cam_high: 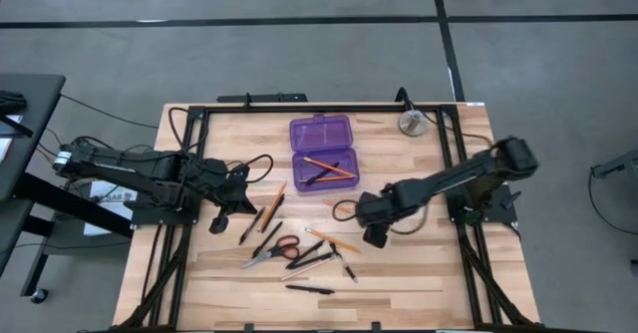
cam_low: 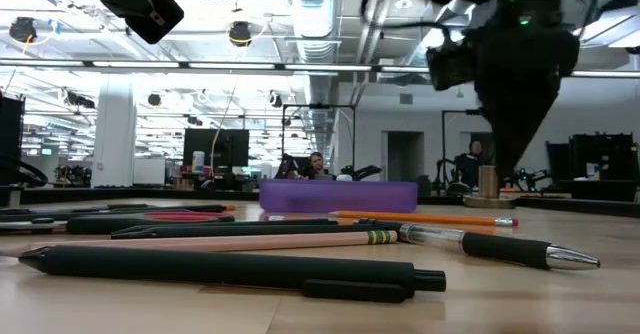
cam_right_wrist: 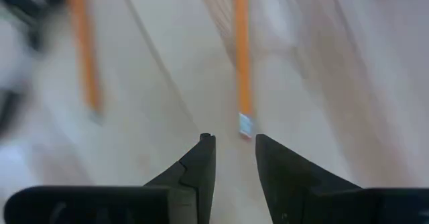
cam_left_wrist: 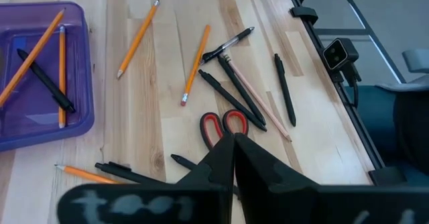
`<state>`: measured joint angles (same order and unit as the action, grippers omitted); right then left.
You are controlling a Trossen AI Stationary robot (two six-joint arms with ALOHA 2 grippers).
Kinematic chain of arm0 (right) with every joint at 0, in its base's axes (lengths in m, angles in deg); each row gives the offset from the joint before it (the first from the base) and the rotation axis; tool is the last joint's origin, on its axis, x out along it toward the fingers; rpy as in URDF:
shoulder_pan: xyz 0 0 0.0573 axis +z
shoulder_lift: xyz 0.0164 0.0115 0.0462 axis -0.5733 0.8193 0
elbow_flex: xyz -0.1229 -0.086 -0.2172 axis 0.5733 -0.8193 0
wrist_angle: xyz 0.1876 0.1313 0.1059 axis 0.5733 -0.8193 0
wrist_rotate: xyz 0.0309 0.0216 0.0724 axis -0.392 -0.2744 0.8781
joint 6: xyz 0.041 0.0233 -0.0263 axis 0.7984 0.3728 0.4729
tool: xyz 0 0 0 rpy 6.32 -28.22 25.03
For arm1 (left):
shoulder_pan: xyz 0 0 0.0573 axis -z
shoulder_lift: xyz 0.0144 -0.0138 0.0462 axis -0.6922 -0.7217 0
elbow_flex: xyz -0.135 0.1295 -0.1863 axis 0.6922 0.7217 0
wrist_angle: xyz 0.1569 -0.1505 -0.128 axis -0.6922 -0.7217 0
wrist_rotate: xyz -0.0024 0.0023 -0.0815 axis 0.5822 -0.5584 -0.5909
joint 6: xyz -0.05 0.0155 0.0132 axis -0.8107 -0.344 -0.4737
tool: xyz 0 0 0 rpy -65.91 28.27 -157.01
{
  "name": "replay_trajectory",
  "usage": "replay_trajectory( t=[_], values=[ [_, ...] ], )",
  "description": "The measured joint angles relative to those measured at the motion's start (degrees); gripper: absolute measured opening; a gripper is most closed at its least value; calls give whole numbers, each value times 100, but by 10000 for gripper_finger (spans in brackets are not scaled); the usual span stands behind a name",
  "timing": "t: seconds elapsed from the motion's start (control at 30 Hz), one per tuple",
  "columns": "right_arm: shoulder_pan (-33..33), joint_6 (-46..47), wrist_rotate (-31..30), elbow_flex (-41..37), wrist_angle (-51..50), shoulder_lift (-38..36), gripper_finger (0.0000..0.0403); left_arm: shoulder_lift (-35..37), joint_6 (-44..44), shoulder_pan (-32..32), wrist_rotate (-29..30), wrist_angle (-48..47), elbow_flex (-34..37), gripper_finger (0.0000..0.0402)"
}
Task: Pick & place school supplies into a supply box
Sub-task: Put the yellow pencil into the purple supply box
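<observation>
The purple supply box [cam_high: 321,149] lies open at the table's middle far side; its near half holds two orange pencils and a black pen [cam_left_wrist: 47,83]. Pencils [cam_high: 274,205], black pens [cam_high: 314,258] and red-handled scissors [cam_high: 274,253] lie spread over the near half of the table. My right gripper [cam_high: 373,238] points down, open and holding nothing, just right of these supplies. An orange pencil's eraser end [cam_right_wrist: 244,125] lies just ahead of its fingertips [cam_right_wrist: 231,143]. My left gripper [cam_high: 218,223] hangs shut and holding nothing at the table's left, above the scissors [cam_left_wrist: 224,125] in the left wrist view.
A round silver disc [cam_high: 412,122] sits at the far right corner. A black frame [cam_high: 299,107] runs along the table's edges, with cables beside both arm bases. One black pen [cam_high: 309,289] lies alone near the front edge. Bare wood shows at the near right.
</observation>
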<state>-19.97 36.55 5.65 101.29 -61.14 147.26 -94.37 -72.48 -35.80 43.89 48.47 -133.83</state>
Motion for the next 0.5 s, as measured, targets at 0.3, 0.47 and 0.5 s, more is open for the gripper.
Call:
replay_trajectory(
  t=[0.3, 0.47, 0.5],
  values=[
    [-4, 91, -148, -566, 882, -399, 101, 0, -51, 0, 2, 0, 0, 0],
    [-137, 28, 164, -572, 890, -1, 101, 0, -102, 0, 0, 2, 0, 0],
    [-165, -32, 223, -570, 924, 85, 101, 0, -102, 0, 0, -1, 0, 0]
  ],
)
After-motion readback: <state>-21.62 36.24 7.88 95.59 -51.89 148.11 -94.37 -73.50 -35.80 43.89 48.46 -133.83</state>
